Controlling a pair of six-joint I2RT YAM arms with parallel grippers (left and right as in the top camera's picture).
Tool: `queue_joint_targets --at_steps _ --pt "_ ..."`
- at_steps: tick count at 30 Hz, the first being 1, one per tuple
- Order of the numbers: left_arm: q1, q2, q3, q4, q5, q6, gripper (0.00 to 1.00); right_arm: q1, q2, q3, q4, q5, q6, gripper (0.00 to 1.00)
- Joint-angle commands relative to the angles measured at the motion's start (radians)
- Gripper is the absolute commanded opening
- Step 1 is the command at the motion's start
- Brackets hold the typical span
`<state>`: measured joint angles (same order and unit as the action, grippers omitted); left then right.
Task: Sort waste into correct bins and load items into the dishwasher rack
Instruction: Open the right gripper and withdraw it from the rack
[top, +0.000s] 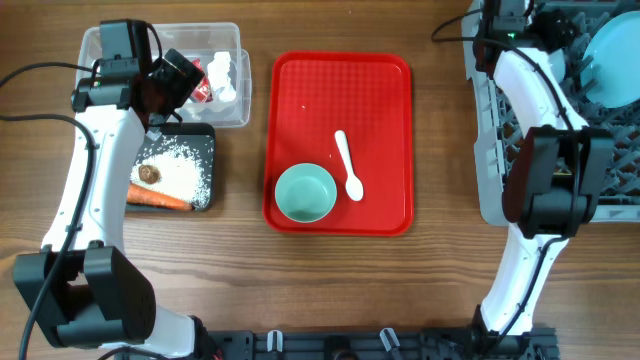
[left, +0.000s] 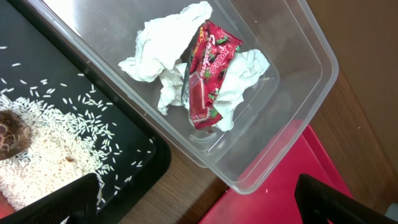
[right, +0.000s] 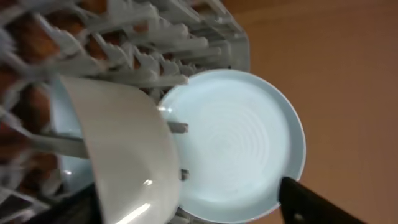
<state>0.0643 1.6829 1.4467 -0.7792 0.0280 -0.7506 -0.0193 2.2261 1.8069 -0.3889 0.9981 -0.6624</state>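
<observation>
Your left gripper (left: 198, 180) is hovering with its fingers spread wide over the clear tub (left: 292, 93), where the napkins (left: 165, 43) and the red wrapper (left: 208, 68) are lying together. Your right gripper (right: 186, 186) is hanging at the dishwasher rack (right: 155, 37), fingers likewise apart, facing the pale blue plate (right: 242, 143) and white bowl (right: 124, 143) among the pegs. The mint-green bowl (top: 305, 193) and spoon (top: 348, 165) are sitting on the red tray (top: 300, 90).

I see two matching arms. The left arm (top: 95, 190) and the right arm (top: 520, 75) each have long, smooth white link shells joined by bulky black joint housings. A thin black cable (top: 40, 68) trails from the left arm's upper joint. A tiny green light (top: 512, 36) glows on the right arm. My fingers (left: 68, 199) are plain matte black wedges.
</observation>
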Motion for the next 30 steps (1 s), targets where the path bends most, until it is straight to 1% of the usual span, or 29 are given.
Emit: queue_joint_targets --at_steps 1,4,10,12,16,19,22,23,25,26,28,30 --pt "0.004 -0.011 0.008 0.0 0.008 -0.013 1.0 0.032 0.021 0.0 0.005 -0.058 0.019 0.93" --pt "0.004 -0.011 0.008 0.0 0.008 -0.013 1.0 0.042 0.019 0.003 0.014 -0.078 0.052 0.94" --pt "0.004 -0.011 0.008 0.0 0.008 -0.013 1.0 0.058 -0.016 0.007 0.014 -0.199 0.125 0.98" --pt "0.004 -0.011 0.008 0.0 0.008 -0.013 1.0 0.058 -0.046 0.007 0.011 -0.248 0.174 1.0" --pt "0.004 -0.011 0.008 0.0 0.008 -0.013 1.0 0.058 -0.105 0.007 0.005 -0.34 0.204 1.0" --pt "0.004 -0.011 0.008 0.0 0.008 -0.013 1.0 0.061 -0.164 0.007 -0.033 -0.429 0.269 1.0" --pt "0.004 -0.011 0.008 0.0 0.008 -0.013 1.0 0.069 -0.225 0.007 -0.143 -0.647 0.356 1.0" --pt "0.004 -0.011 0.008 0.0 0.008 -0.013 1.0 0.074 -0.244 0.007 -0.19 -0.758 0.385 1.0" --pt "0.004 -0.011 0.008 0.0 0.008 -0.013 1.0 0.087 -0.27 0.007 -0.27 -1.002 0.425 1.0" --pt "0.004 -0.011 0.008 0.0 0.008 -0.013 1.0 0.095 -0.281 0.007 -0.328 -1.2 0.434 1.0" --pt "0.004 -0.011 0.008 0.0 0.008 -0.013 1.0 0.105 -0.283 0.007 -0.4 -1.476 0.434 1.0" --pt "0.004 -0.011 0.008 0.0 0.008 -0.013 1.0 0.116 -0.277 -0.011 -0.45 -1.708 0.436 1.0"
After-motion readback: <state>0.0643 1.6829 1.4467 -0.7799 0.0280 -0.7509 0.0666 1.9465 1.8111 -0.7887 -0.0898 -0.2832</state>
